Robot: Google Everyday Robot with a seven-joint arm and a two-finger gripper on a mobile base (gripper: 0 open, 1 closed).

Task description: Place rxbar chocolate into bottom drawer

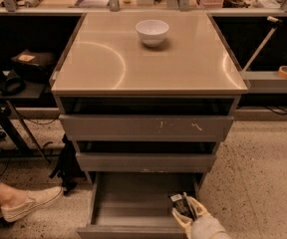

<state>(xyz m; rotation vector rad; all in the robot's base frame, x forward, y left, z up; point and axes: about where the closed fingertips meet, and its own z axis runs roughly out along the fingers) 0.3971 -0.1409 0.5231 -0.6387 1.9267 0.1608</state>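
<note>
The rxbar chocolate [179,203], a small black wrapper bar with white print, is held between the pale fingers [183,219] of my gripper [189,211] at the bottom edge of the camera view. The gripper is shut on the bar and hangs over the right end of the bottom drawer [128,203]. That drawer is pulled open, a shallow grey tray with nothing else showing in it. The bar is tilted and sits just above the drawer's right inner side.
Two scuffed grey drawers [146,127] sit above, nearly closed. A white bowl [152,32] stands on the cabinet top [148,68]. A person's shoe [29,204] rests on the floor at left, next to a black bag [64,166]. A tape roll [286,71] lies on the right shelf.
</note>
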